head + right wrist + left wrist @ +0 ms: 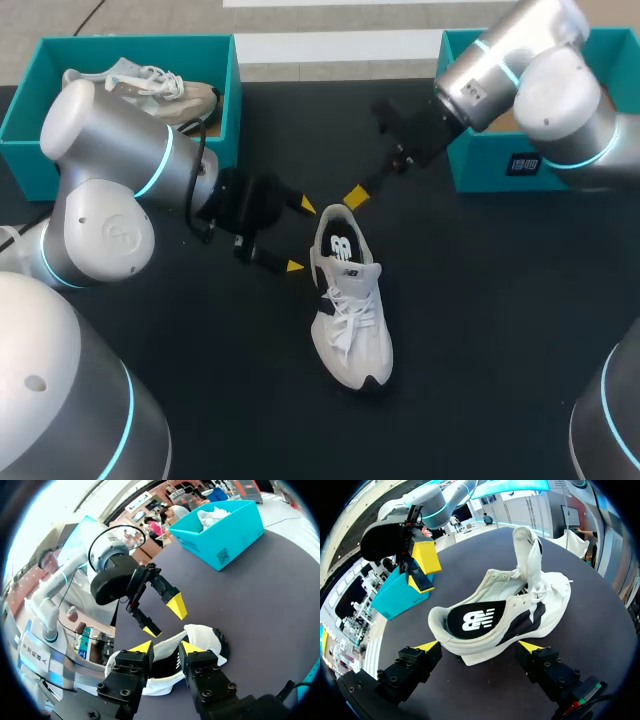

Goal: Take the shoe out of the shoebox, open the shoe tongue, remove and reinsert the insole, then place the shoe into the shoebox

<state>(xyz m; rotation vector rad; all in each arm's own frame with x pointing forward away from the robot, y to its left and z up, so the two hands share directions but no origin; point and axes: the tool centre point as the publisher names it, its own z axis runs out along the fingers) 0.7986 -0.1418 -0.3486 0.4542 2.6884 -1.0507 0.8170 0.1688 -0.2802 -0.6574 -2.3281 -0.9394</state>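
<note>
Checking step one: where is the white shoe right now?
Head view: the shoe lies on the table, centre, heel toward the left end effector and right end effector.

Black matte table (480, 330), bright even light, perhaps from overhead

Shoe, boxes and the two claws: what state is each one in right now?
white sneaker: outside both boxes, standing on its sole
tongue: raised
insole: in the shoe
left shoebox: open, second sneaker inside
right shoebox: open, inside mostly hidden
left gripper: open, beside the heel
right gripper: open, near the heel
</note>
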